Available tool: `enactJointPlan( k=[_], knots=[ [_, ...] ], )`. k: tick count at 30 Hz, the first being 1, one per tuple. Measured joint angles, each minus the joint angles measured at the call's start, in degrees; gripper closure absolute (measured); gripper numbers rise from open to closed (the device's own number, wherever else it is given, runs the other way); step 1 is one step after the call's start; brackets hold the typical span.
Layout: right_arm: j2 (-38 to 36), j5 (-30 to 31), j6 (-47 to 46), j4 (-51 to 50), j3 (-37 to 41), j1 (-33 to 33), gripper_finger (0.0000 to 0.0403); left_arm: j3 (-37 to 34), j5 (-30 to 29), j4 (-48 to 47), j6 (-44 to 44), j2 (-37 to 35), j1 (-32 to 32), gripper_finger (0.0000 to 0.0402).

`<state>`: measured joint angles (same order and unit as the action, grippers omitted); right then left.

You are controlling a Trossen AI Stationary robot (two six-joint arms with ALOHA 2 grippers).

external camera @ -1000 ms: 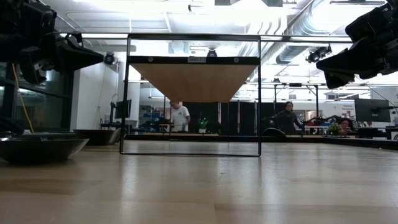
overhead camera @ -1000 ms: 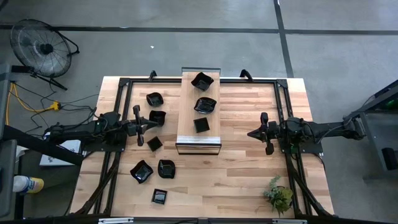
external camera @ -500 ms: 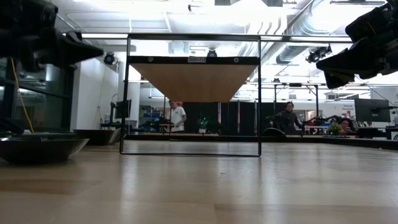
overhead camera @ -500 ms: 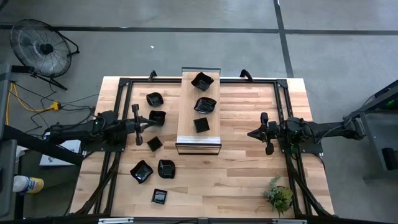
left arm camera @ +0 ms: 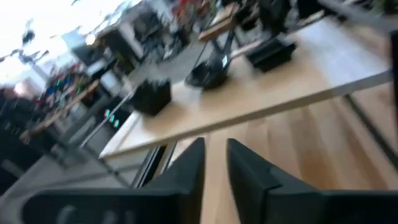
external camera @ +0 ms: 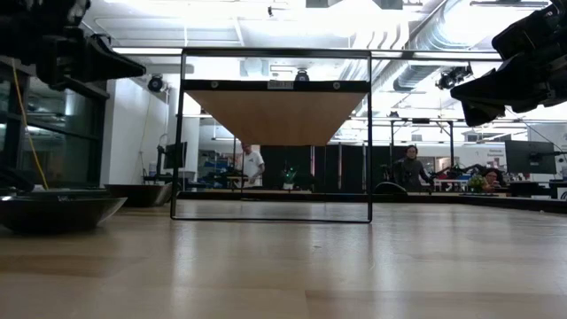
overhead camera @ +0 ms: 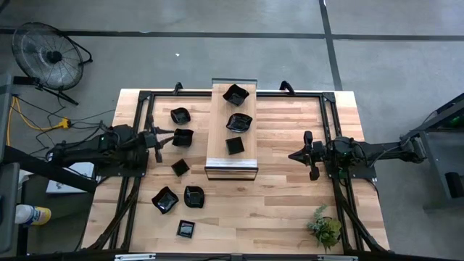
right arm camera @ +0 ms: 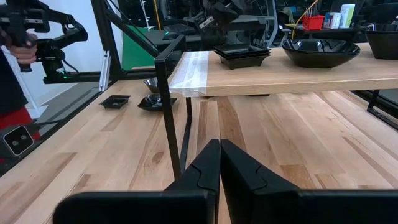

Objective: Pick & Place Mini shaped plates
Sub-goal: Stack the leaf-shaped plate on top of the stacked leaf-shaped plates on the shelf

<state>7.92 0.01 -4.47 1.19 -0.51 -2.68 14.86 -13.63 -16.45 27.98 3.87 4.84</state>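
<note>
Overhead, we note the left gripper (overhead camera: 154, 138) above the table's (overhead camera: 290, 217) left side, its tip just beside a square black plate (overhead camera: 183, 137), not touching it as far as we can tell. In the left wrist view its fingers (left arm camera: 189, 171) stand a narrow gap apart with nothing between them; we log them as slightly parted and empty. Around this gripper we count further mini plates on the bare wood: one toward the far edge (overhead camera: 180, 115), a small square one (overhead camera: 180, 167) just on the near side, a pair side by side (overhead camera: 165, 199) and (overhead camera: 193, 196), and one nearest the front edge (overhead camera: 186, 229). Three more plates sit in a row on the raised wooden shelf (overhead camera: 217, 148) at the table's middle: far (overhead camera: 235, 93), middle (overhead camera: 238, 122), near (overhead camera: 233, 146). The right gripper (overhead camera: 309, 155) hangs over the right half, well apart from every plate; its fingers (right arm camera: 208, 162) are pressed together, clenched on nothing. A small green plant (overhead camera: 325, 227) stands at the near right corner. A fan (overhead camera: 47, 54) sits on the floor beyond the left corner. We find no readable writing or brand marks.
</note>
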Motion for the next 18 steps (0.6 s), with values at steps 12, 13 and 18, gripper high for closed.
enactJointPlan(
  k=[12, 13, 18],
  knots=[
    [0.0, 0.0, 0.0, 0.01, 0.0, 0.02, 0.0395, 12.14, -4.99, -7.86, -7.75, 16.43, 1.16, 0.0196],
    [0.0, -0.02, 0.0, 0.0, 0.0, 0.01, 0.0394, 13.41, -5.27, -8.66, -7.75, 18.16, 2.19, 0.0196],
    [0.0, 0.0, 0.0, 0.01, 0.0, 0.0, 0.0396, 18.79, -2.43, -11.19, -7.38, 26.3, 9.63, 0.0203]
  ],
)
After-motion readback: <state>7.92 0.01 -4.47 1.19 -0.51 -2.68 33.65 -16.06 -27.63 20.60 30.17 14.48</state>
